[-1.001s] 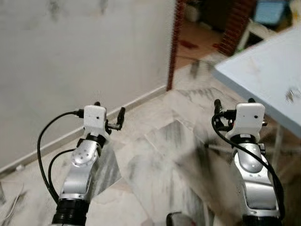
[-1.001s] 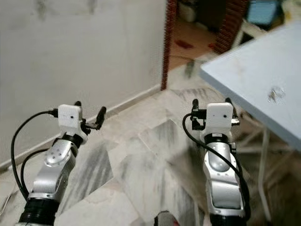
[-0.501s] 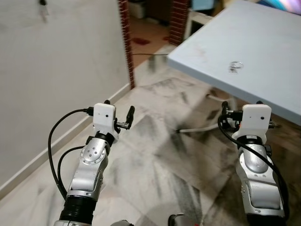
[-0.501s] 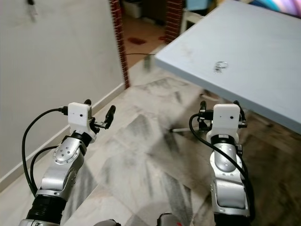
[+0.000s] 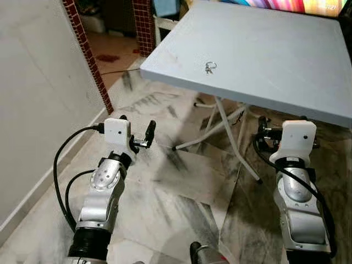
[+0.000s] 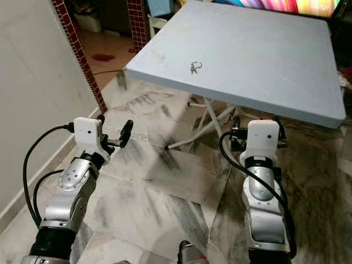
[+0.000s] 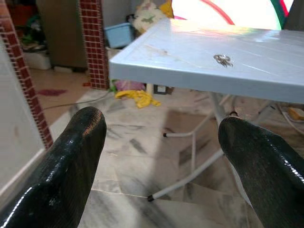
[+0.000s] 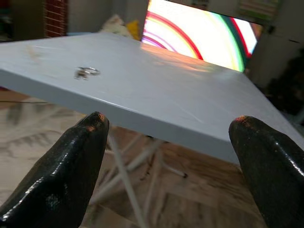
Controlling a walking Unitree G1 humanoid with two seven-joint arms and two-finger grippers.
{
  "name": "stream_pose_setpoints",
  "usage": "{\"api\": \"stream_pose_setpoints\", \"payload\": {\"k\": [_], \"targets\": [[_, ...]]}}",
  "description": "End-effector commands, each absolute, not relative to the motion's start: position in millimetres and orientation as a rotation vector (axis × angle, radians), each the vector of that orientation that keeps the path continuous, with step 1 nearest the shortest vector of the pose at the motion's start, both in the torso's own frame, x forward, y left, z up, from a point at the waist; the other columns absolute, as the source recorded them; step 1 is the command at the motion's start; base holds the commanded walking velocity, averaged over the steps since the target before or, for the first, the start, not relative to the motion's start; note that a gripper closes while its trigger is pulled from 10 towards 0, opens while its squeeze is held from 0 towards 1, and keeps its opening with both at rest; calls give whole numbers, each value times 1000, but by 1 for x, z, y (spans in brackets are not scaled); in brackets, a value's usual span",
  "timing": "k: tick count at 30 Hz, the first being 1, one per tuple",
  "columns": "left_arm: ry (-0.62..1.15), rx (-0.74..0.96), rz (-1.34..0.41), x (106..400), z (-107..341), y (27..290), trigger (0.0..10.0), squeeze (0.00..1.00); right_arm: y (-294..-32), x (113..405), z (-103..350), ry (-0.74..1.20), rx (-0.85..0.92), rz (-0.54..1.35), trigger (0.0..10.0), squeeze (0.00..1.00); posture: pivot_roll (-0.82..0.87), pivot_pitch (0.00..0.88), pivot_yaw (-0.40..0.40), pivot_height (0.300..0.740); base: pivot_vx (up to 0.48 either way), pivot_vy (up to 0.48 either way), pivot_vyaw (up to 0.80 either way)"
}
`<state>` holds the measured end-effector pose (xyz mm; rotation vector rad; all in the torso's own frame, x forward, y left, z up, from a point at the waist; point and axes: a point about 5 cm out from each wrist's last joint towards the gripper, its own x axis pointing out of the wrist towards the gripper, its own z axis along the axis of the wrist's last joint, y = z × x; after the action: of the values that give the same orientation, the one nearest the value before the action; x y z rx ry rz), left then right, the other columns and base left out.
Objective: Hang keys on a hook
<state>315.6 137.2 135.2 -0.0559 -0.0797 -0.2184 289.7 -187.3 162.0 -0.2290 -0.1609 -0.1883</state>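
A small bunch of keys (image 5: 210,67) on a ring lies on the pale blue table (image 5: 264,55), near its left side. In the wrist views the keys (image 7: 221,59) (image 8: 85,72) show as a small metal glint on the tabletop. My left gripper (image 5: 136,131) is held out over the marble floor, left of the table and higher than its top, open with nothing in it (image 7: 161,156). My right gripper (image 5: 280,122) is raised just in front of the table's near edge, also open and empty (image 8: 168,152).
The table stands on white folding legs (image 5: 225,129). A pale wall (image 5: 38,99) runs along the left and ends at a red brick pillar (image 5: 88,52), with a doorway beyond. A brightly striped surface (image 8: 199,40) stands behind the table. Marble floor (image 5: 181,187) lies ahead.
The camera has swung right: the table and keys now sit in the middle of view and the wall has slid off left. Both arms keep the same raised pose.
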Motion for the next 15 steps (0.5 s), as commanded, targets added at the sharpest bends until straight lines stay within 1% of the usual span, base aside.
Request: {"api": "stream_pose_setpoints", "payload": {"k": [1,6,9,15], "targets": [[-89,-62,-222,313,138,139,10000,0,-185,290,165,-177,-237,-174,10000,0,-125,137,53,740,0,0,0],[-97,-62,-231,313,140,138,10000,0,-185,290,165,-180,-237,-170,10000,0,-126,138,52,740,0,0,0],[-104,-64,-238,313,141,138,10000,0,-184,290,165,-181,-242,-167,10000,0,-128,139,53,740,280,0,0],[-100,-70,-246,312,140,137,10000,0,-184,289,165,-183,-244,-167,10000,0,-129,143,54,740,354,0,0]]}}
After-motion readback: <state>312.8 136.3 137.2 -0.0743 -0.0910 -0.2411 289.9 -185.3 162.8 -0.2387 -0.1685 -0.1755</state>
